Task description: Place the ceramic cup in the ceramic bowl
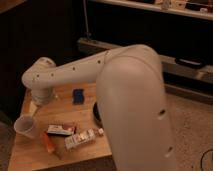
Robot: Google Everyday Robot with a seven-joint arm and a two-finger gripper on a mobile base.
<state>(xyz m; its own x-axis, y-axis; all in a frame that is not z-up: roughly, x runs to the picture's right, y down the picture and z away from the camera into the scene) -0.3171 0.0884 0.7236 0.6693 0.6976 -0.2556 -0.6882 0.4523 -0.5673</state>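
Note:
The ceramic cup (25,126) is a small pale cup standing upright at the front left of the wooden table (22,155). The ceramic bowl (95,114) is almost wholly hidden behind my big white arm; only a sliver of its dark left rim shows. My gripper (35,104) is at the end of the arm over the table's left side, just above and behind the cup, and apart from it.
A blue block (78,96) sits mid-table behind the arm. A clear labelled bottle (80,140) lies on its side at the front, with a flat red-and-white packet (61,130) and an orange stick (50,144) beside it. Dark shelving stands behind the table.

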